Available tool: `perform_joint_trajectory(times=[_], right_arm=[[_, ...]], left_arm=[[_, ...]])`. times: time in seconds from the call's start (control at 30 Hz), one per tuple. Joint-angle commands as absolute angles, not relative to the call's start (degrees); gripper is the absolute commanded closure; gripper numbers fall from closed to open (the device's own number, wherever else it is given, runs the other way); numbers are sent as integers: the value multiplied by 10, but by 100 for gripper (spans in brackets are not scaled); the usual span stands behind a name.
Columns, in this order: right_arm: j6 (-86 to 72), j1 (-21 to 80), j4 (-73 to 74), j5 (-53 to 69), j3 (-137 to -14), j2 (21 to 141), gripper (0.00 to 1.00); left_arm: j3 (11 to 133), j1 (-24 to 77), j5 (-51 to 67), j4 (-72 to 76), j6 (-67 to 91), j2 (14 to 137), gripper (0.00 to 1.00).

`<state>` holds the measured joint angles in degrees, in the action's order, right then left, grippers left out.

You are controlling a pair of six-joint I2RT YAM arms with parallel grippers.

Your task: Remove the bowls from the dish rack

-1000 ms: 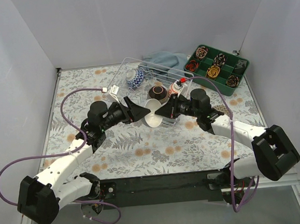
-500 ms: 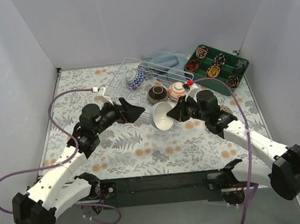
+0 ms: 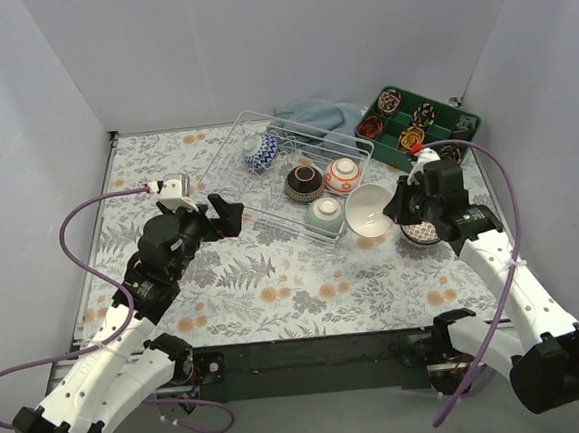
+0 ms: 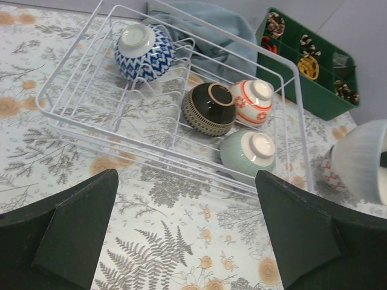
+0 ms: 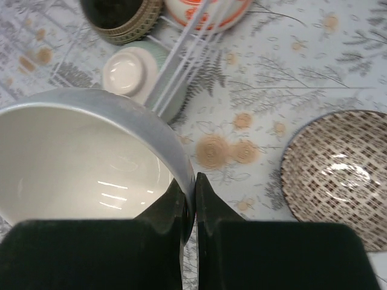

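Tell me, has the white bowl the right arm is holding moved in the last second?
Yes, the white bowl has gone rightward, from in front of the middle of the dish rack to just past its right end.

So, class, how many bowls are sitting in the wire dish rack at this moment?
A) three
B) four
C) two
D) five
B: the blue zigzag bowl, the dark brown bowl, the red-striped bowl and the pale green bowl sit in the dish rack. The grey bowl is outside it, pinched by the right gripper.
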<state>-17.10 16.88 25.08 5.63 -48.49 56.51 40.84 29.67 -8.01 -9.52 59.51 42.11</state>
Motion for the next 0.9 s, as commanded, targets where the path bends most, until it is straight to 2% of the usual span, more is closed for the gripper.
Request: perform_joint_trajectory(times=[0.0,0.37,0.87], right_arm=[[-153,88,271,87,-541,575,99],[-144,-23,258,99,-654,763,99],[-112,-42,296,76,-775,987,99]], left_arm=[[389,294,-131,-119,571,415,2],[377,294,-147,-132,573,385,2],[373,294,-157,-134,575,365,2]])
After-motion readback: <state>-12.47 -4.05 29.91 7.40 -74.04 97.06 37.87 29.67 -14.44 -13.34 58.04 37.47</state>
